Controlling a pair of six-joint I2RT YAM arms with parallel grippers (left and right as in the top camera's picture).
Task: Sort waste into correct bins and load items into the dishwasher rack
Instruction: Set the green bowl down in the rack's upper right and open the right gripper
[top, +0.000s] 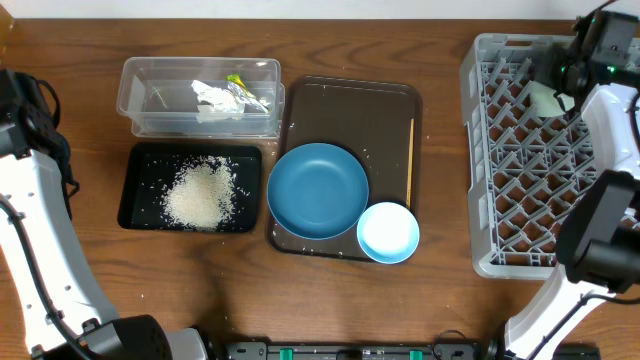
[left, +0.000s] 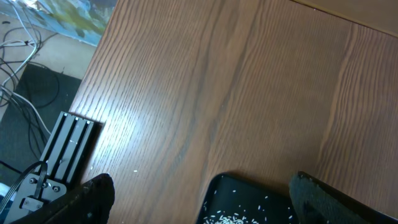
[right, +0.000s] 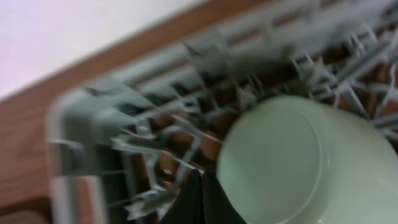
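woodgrain table (top: 320, 295), grey lattice rack (top: 478, 150), mint bowl (right: 280, 162), right fingers (right: 198, 199) clenched, left fingers (left: 93, 199) spread

A dark brown serving tray (top: 390, 105) sits at the centre of the wooden table (top: 440, 300). Beyond the table's edge lie loose cables (left: 13, 46) and possibly a black ridged bracket (left: 68, 146).

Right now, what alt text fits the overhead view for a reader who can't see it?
A blue plate and chopstick lie on a brown tray mid-table, a light blue bowl at its corner. Left: clear tub of paper, black tray of rice. Right: grey rack with mint green bowl.
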